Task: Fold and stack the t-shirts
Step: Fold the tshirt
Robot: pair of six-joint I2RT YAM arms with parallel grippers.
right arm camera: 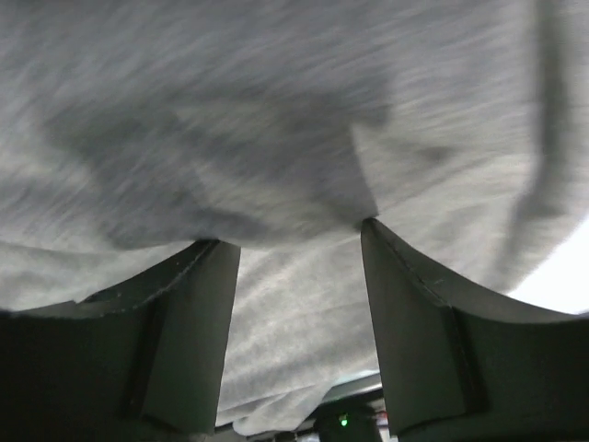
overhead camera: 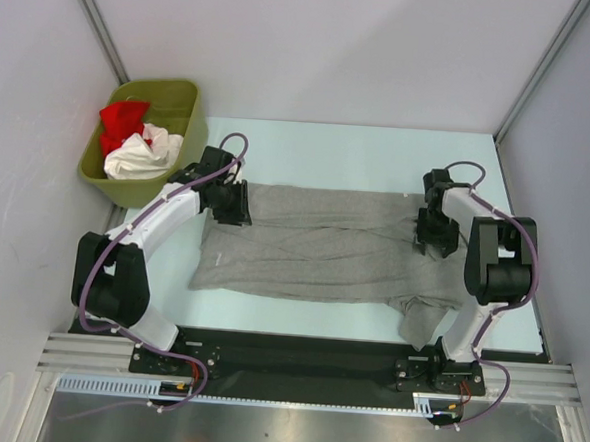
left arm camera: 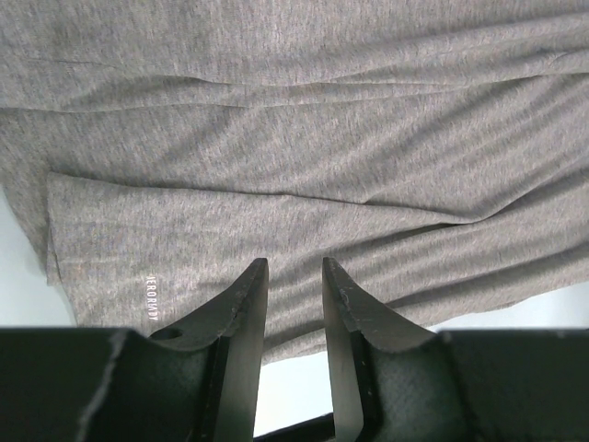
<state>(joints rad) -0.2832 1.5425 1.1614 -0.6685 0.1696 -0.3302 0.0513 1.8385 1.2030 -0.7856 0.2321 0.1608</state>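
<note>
Heather-grey t-shirt [overhead camera: 323,248] spread on the counter [overhead camera: 329,148], mid-frame.
Left jaws part-open and right jaws half-open, both empty, at its two ends; olive bin [overhead camera: 189,109], upper left, holds a red shirt [overhead camera: 121,120] and a white shirt [overhead camera: 139,157].

Top cam: high behind the arm bases [overhead camera: 166,358], facing down over the whole counter [overhead camera: 329,148]. Wrist cams look past the left pincer [left arm camera: 293,269] and right pincer [right arm camera: 293,235], v. close on the grey t-shirt [overhead camera: 323,251], shared by all 3 views.
</note>
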